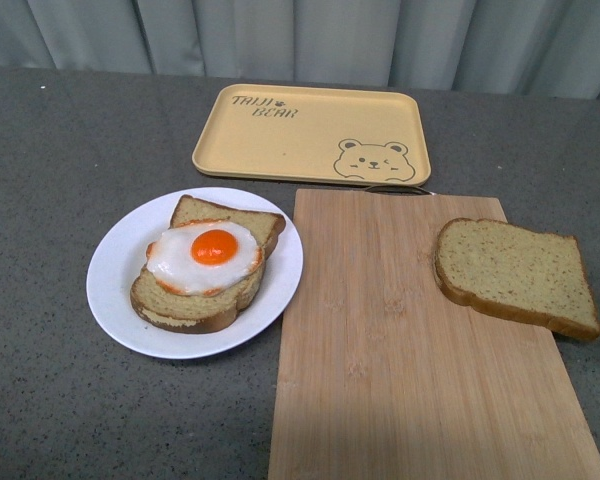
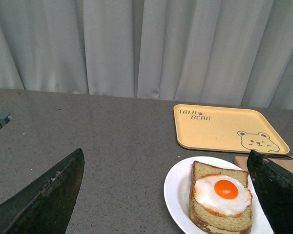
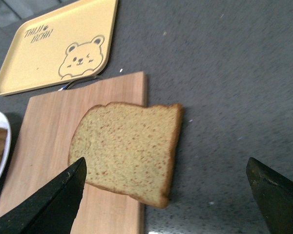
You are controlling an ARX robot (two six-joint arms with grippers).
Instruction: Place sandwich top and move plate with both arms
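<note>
Both wide, empty: left gripper (image 2: 165,152) near plate (image 2: 173,195), right gripper (image 3: 166,160) above sandwich top (image 3: 127,146); tray (image 1: 310,125) lettered "TAIJI BEAR"

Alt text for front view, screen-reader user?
A white plate holds bread slices topped with a fried egg; right of it, a brown bread slice overhangs the right edge of a wooden board. A yellow bear tray lies behind.

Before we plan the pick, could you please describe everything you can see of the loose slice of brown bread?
The sandwich top is one slice of brown, speckled wholemeal-looking bread with a darker crust, whole and bare. It lies flat across the right edge of the wooden cutting board, one part on the wood, the rest over the grey table. Nothing lies on it or holds it.
</note>
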